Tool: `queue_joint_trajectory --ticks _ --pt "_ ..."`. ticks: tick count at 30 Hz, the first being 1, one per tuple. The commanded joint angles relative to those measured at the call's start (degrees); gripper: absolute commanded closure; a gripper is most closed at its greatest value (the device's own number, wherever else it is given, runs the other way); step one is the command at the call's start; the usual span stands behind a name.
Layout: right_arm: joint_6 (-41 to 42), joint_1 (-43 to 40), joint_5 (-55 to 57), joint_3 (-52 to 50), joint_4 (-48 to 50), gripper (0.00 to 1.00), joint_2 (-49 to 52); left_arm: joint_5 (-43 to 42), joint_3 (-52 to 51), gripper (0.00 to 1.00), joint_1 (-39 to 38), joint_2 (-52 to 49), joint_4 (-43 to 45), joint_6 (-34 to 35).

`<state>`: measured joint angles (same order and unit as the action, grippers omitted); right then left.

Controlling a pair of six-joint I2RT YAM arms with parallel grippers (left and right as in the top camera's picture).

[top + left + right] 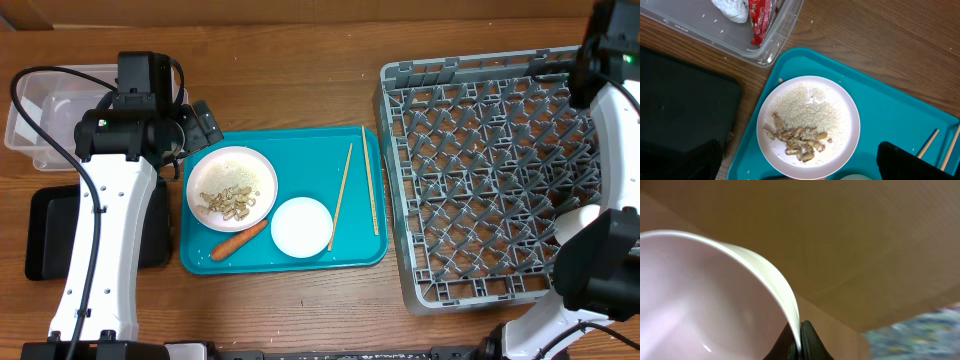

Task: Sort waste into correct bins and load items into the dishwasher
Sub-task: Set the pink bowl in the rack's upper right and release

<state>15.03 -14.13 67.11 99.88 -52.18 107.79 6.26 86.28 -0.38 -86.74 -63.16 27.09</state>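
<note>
Wooden table [300, 310], teal tray [300, 145] just beside grey rack [480, 180].
Left gripper [200, 125] spread wide over the scrap-laden plate [232, 183]; right gripper [800, 332] pinches a pale pink bowl [700, 295] by its rim.

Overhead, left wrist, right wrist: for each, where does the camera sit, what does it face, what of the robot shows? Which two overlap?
Overhead: fixed above the table, facing straight down on the teal tray and dish rack; both arms show.
Left wrist: on the left arm, facing down at the plate; its open jaws show at the bottom corners.
Right wrist: on the right arm, close against a bowl, rim pinched in its jaws.
Shared: overhead and left wrist both show plate, chopsticks, clear tub.
</note>
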Motion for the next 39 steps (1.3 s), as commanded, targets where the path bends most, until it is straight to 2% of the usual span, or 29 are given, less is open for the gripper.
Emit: queue_joint_trajectory --ticks 1,6,13,20,23,27,34,39 --pt "1.1 -2.7 5.7 -4.7 2.7 0.96 -0.3 -0.4 0.9 0.0 0.1 -0.3 -0.2 0.3" --pt "1.1 -3.1 0.5 -10.6 5.5 0.96 -0.3 -1.0 0.9 0.0 0.1 -0.3 -0.3 0.5" --pt "1.2 1.5 -4.4 -18.0 6.8 0.95 -0.2 -1.8 0.9 0.0 0.1 -0.3 -0.2 0.8" --pt "1.4 7.0 -8.9 -22.0 6.7 0.79 -0.2 -1.8 0.9 0.0 0.1 -0.3 -0.2 0.8" --pt "1.3 8.6 -12.0 -22.0 6.7 0.58 -0.2 -1.8 0.9 0.0 0.1 -0.3 -0.2 0.8" --pt "1.3 9.8 -16.6 -22.0 6.7 0.55 -0.2 -1.8 0.9 0.0 0.1 -0.3 -0.3 0.8" --pt "1.4 10.0 -19.7 -20.7 5.0 0.27 -0.3 -1.8 0.9 0.0 0.1 -0.3 -0.3 0.8" --pt "1.0 10.9 -22.2 -14.1 1.2 0.18 -2.0 -1.8 0.9 0.0 0.1 -0.3 -0.2 0.8"
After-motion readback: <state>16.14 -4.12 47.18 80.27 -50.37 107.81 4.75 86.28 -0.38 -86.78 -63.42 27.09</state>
